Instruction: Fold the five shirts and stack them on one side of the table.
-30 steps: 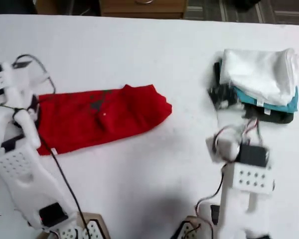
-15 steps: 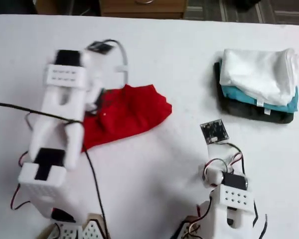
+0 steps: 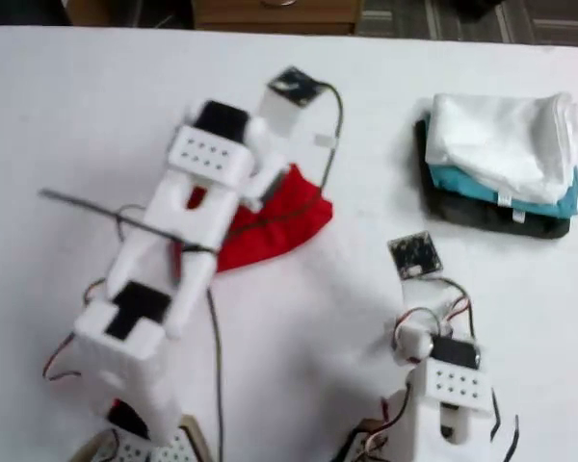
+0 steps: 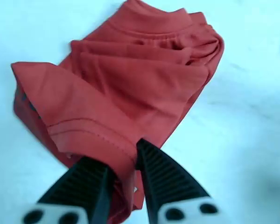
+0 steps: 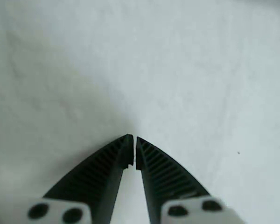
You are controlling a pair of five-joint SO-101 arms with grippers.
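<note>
Red shirt (image 3: pixel 281 219) farther across white table (image 3: pixel 96 106)

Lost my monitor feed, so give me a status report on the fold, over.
Left claw shut on red shirt hem, hem doubled over the body. Right claw shut, holding nothing, over the table. Three-shirt stack sits apart; nothing in between.

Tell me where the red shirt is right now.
In the high view the red shirt lies bunched near the middle of the table, left of the stack of folded shirts, its hem pinched in the left gripper.
</note>
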